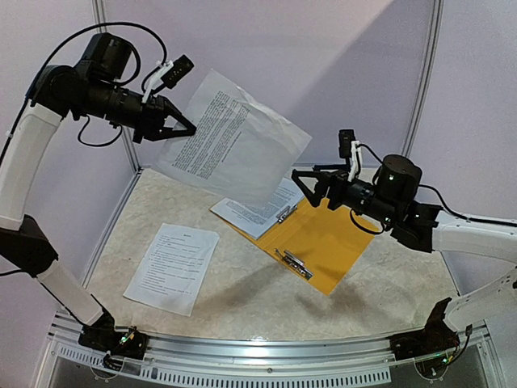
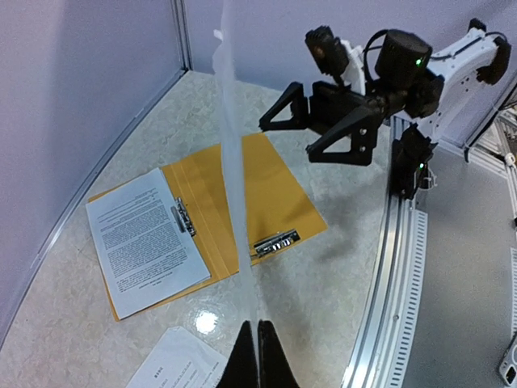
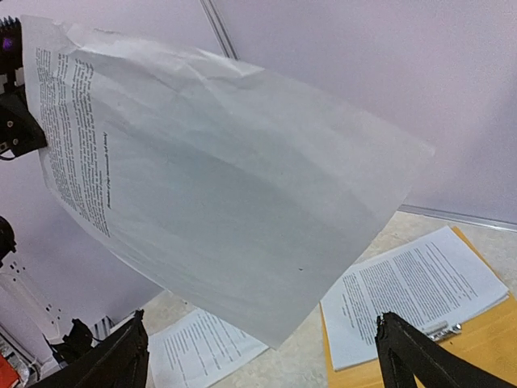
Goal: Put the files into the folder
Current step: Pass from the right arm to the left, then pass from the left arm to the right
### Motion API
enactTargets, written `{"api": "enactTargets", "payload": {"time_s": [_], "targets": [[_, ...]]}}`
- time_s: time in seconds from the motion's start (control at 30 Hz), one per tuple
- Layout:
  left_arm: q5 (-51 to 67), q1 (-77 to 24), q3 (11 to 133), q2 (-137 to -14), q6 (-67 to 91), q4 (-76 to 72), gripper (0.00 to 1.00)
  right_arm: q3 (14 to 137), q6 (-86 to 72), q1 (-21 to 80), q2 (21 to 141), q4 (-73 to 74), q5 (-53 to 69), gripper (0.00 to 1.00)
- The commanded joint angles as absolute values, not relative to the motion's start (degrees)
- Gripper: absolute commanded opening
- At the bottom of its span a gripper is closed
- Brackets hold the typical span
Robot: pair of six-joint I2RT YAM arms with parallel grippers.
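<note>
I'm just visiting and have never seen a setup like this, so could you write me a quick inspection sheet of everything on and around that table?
Surface: pale speckled table, metal rail along the near edge.
Job's things: orange folder lying open, one printed sheet on it by the clip; another sheet flat on the table beside it; a third sheet held in the air.
Clutter: nothing seen.
Pincers: left pincer shut on the raised sheet's edge; right pincer open, holding nothing, above the folder.
Cables: black cables looped on both arms.
Surroundings: plain lilac wall panels.
</note>
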State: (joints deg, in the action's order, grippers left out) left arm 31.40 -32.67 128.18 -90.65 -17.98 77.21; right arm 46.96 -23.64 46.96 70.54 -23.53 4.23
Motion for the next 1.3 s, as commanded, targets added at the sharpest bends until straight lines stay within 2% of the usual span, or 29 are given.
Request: {"api": "enactTargets", "payload": {"time_s": [0.0,0.13,0.47,0.57,0.63,0.73,0.77,0.83,0.87,0.9,1.03,1.07,1.13,1.17,1.27], "targets": [[33.83,-32.39,131.19,-90.65,-14.18,79.01,0.00,47.63,-26.71,45.96,77.34,-37.01,10.00,0.99],[33.71,-32.43,132.51,-90.36,-13.91,79.16,0.00,49.71,-29.25,45.14,82.37,-41.60,13.09,0.99],[33.94,-32.43,133.48,-90.00,-13.36,78.77,0.00,56.82,-29.39,44.08,88.47,-38.57,18.30,0.99],[32.62,-32.43,133.75,-89.91,-13.72,78.78,0.00,55.73,-31.74,43.10,89.26,-41.23,20.43,0.93],[31.56,-32.31,133.09,-89.91,-13.80,78.48,0.00,54.23,-33.30,42.74,89.22,-45.05,21.90,0.81],[31.42,-31.96,131.27,-90.23,-12.95,76.93,0.00,53.57,-34.45,42.63,89.21,-48.67,24.30,0.44],[31.46,-31.79,130.84,-90.40,-12.72,76.46,0.00,53.84,-34.61,42.57,89.16,-48.46,24.98,0.33],[31.55,-31.38,129.88,-90.52,-12.09,75.27,0.00,54.53,-34.48,42.46,89.06,-46.97,26.44,0.18],[31.67,-31.11,129.26,-90.54,-11.78,74.66,0.00,54.88,-34.13,42.47,88.87,-45.92,27.21,0.07],[31.83,-30.81,128.61,-90.57,-11.54,74.14,0.00,55.07,-33.80,42.49,88.58,-44.43,27.42,0.01],[33.38,-29.06,124.11,-90.41,-10.12,71.17,0.01,55.38,-31.57,42.33,86.26,-36.60,25.79,0.00],[33.60,-28.45,122.11,-90.36,-10.03,69.95,0.10,55.97,-30.96,42.05,85.44,-32.22,24.84,0.00],[32.57,-27.73,117.68,-90.35,-10.75,68.21,0.44,58.54,-27.54,40.98,82.89,-20.23,23.31,0.00],[31.16,-27.49,115.56,-90.43,-11.43,67.41,0.53,60.43,-25.94,40.34,81.96,-12.27,22.99,0.00],[26.46,-27.28,109.08,-90.50,-14.74,65.62,0.68,67.73,-17.97,38.23,79.22,12.67,20.59,0.00]]}}
